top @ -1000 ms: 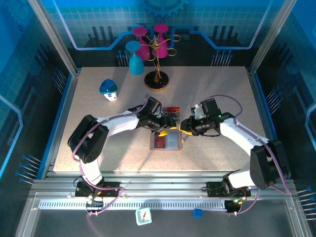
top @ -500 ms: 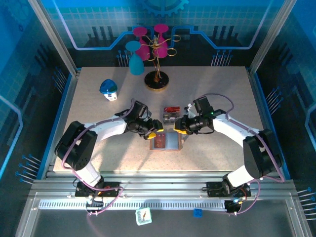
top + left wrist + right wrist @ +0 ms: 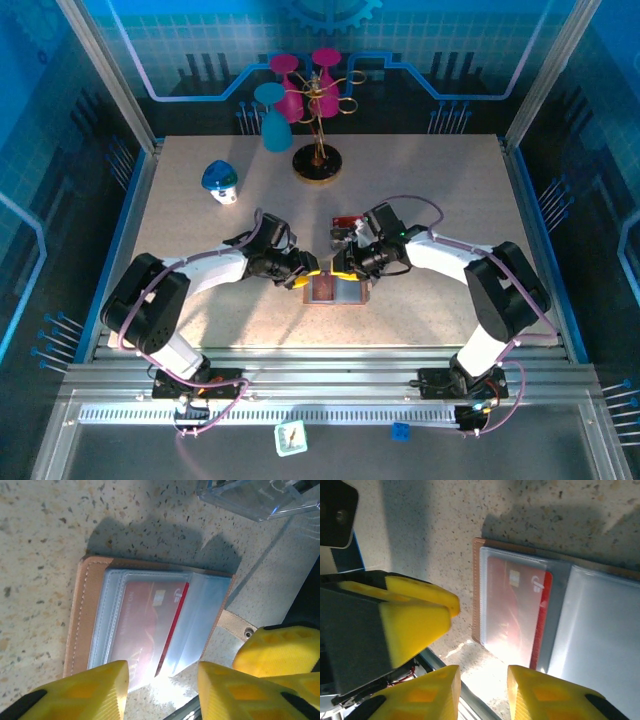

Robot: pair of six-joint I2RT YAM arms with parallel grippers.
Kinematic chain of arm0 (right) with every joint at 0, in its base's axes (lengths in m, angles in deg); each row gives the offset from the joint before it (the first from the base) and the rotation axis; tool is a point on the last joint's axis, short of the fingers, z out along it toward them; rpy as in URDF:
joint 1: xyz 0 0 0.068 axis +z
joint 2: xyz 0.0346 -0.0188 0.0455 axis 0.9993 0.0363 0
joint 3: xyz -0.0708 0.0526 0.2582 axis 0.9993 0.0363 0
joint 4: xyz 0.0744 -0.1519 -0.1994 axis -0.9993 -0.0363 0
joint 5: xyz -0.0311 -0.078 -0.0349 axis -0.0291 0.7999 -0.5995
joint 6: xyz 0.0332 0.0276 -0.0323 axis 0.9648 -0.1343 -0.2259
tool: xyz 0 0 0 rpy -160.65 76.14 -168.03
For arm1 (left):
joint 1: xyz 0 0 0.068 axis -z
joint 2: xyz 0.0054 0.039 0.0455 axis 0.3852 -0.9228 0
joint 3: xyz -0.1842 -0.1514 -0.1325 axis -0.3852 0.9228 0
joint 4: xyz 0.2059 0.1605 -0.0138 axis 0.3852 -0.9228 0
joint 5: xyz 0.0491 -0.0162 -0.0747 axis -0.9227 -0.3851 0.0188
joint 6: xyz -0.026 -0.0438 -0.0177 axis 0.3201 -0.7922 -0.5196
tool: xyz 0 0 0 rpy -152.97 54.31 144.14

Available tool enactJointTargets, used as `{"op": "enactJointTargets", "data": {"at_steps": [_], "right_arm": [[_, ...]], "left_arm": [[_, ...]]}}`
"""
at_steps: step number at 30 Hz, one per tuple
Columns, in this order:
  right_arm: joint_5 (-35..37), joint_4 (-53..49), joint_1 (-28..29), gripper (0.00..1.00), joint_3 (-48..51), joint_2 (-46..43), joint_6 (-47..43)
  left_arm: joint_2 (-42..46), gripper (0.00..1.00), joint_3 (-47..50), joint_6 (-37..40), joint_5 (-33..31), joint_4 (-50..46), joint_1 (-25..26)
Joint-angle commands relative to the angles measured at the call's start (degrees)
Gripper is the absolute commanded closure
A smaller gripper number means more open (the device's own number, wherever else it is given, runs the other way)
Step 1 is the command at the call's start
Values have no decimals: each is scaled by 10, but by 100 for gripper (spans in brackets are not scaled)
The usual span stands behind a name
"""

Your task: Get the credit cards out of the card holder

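Grippers meet at the open card holder (image 3: 348, 293) in the top view, the left gripper (image 3: 308, 279) at its left edge and the right gripper (image 3: 340, 268) at its far edge. One clear plastic box (image 3: 346, 226) lies just beyond.

In the left wrist view, the left gripper (image 3: 162, 674) has its jaws partly open and empty above the card holder (image 3: 87, 615). One red card (image 3: 150, 615) sits in a clear pocket.

In the right wrist view, the right gripper (image 3: 482, 676) has its jaws narrowly apart, gripping nothing, beside the red card (image 3: 512, 605).
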Motion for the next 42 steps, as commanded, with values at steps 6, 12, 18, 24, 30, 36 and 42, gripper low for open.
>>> {"op": "enactJointTargets", "data": {"at_steps": [6,12,18,24,30,36,42], "right_arm": [[-10,58,15,70,27,32,28],[-15,78,20,70,28,59,33],[-16,88,21,70,28,71,37],[-17,91,22,71,28,79,38],[-18,94,24,73,28,86,39],[-17,94,27,73,28,91,40],[-11,82,29,73,24,95,35]], "left_arm": [[-31,74,-11,6,14,7,-3],[-40,82,-5,4,14,17,-2],[-44,88,-1,-7,21,45,4],[-62,93,0,-18,24,56,11],[-66,94,1,-9,10,33,11],[-65,94,3,-9,10,31,12],[-68,94,2,-5,8,24,11]]}}
